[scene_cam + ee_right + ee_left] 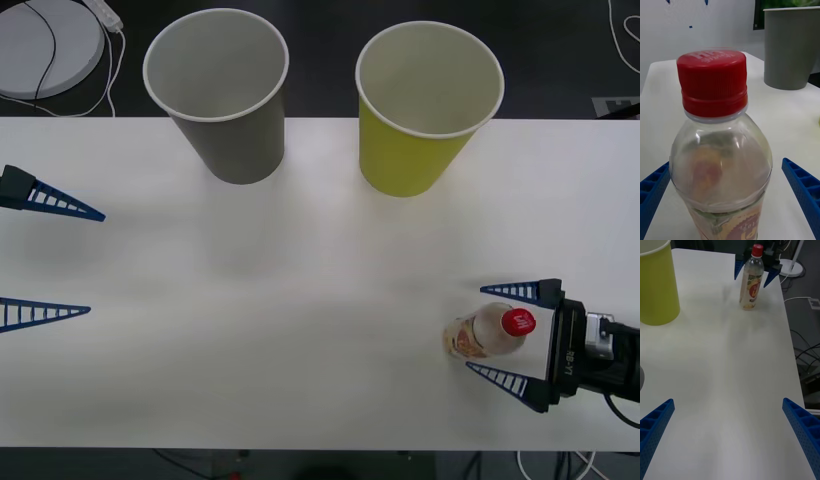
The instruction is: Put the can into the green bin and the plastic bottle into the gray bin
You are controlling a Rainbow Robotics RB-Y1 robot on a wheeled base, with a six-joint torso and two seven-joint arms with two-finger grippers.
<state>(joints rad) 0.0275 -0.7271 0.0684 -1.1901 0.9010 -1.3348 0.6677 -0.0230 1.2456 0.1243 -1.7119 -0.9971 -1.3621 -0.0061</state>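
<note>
Lower right of the front view: right gripper (506,335) spread wide around the upright plastic bottle (487,332) — fingers not touching. Left gripper (60,262) wide open, left edge. Gray bin (222,95), green bin (424,105) — top.

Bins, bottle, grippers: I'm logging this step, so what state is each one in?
gray bin: upright, nothing seen inside.
green bin: upright, nothing seen inside.
plastic bottle: upright, capped, between the right gripper's fingers.
right gripper: open, straddling the bottle.
left gripper: open, holding nothing.
</note>
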